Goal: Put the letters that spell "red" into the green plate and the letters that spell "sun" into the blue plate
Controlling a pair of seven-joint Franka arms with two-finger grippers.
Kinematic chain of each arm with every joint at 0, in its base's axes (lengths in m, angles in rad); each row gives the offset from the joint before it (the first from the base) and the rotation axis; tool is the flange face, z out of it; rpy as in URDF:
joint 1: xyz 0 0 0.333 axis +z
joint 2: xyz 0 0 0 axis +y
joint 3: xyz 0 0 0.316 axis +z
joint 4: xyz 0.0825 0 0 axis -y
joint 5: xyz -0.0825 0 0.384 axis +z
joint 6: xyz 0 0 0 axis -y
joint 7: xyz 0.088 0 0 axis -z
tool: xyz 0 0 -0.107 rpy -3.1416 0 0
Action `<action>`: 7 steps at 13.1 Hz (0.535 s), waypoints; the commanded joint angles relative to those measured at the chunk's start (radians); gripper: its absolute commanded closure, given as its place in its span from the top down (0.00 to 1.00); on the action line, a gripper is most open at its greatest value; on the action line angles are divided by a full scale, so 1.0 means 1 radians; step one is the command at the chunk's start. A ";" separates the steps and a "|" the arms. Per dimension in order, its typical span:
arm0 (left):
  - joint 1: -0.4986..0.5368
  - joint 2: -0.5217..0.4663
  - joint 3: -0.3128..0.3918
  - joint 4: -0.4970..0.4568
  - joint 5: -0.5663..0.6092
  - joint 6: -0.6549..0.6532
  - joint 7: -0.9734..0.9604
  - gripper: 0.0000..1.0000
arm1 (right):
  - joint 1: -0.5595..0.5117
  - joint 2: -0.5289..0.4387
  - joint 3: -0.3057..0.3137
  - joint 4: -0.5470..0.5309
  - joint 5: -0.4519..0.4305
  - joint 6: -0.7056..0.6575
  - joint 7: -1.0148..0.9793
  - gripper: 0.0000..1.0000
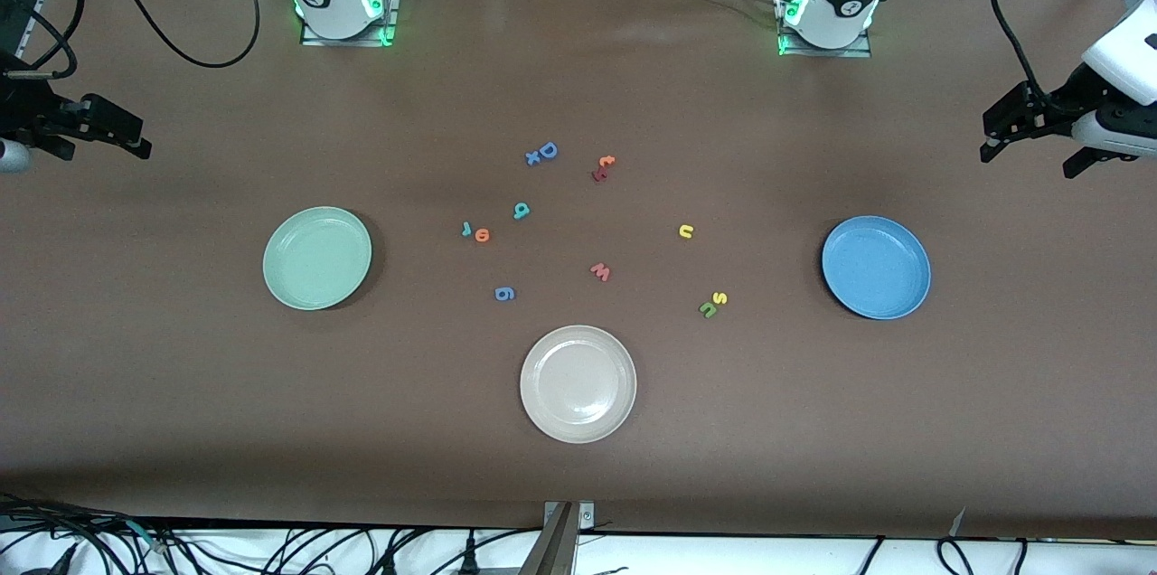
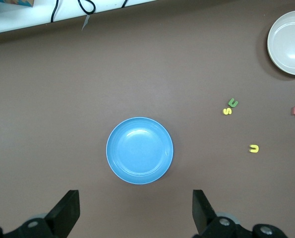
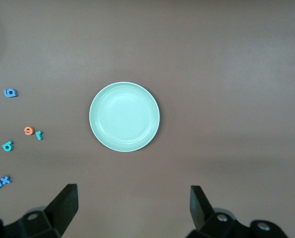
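- Teal "r" point(image 1: 466, 229) and orange "e" point(image 1: 482, 236) lie touching on the table, teal "d" point(image 1: 521, 212) just beside them; all sit between the table's middle and the green plate point(image 1: 316, 258), which is empty.
- Yellow "s" point(image 1: 719, 297) touches the olive "u"/"n" point(image 1: 708, 310); the yellow "u" point(image 1: 686, 231) lies apart, farther from the front camera. The blue plate point(image 1: 876, 267), toward the left arm's end, holds nothing.
- Judgement: no sorting done; each word's letters lie nearer their own plate, favouring short carries.
- Left gripper point(image 1: 1030, 134) hangs over the table's edge, jaws wide, grasping nothing.
- Right gripper point(image 1: 95, 130) likewise, spread and empty, at its own end.
- Distractors: beige plate point(image 1: 578, 383), blue "g" point(image 1: 504, 293), red "w" point(image 1: 601, 271).
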 commanded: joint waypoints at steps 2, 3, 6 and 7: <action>0.016 0.022 -0.005 0.033 -0.015 -0.021 0.012 1.00 | -0.009 0.012 0.005 0.024 0.006 -0.006 0.008 1.00; 0.030 0.019 -0.007 0.032 -0.017 -0.021 0.015 1.00 | -0.009 0.012 0.004 0.024 0.006 -0.002 0.008 1.00; 0.045 0.013 -0.013 0.030 -0.019 -0.018 0.015 1.00 | -0.009 0.010 0.005 0.024 0.004 0.002 0.008 1.00; 0.045 0.011 -0.013 0.030 -0.019 -0.018 0.015 1.00 | -0.009 0.010 0.005 0.024 0.004 0.000 0.008 1.00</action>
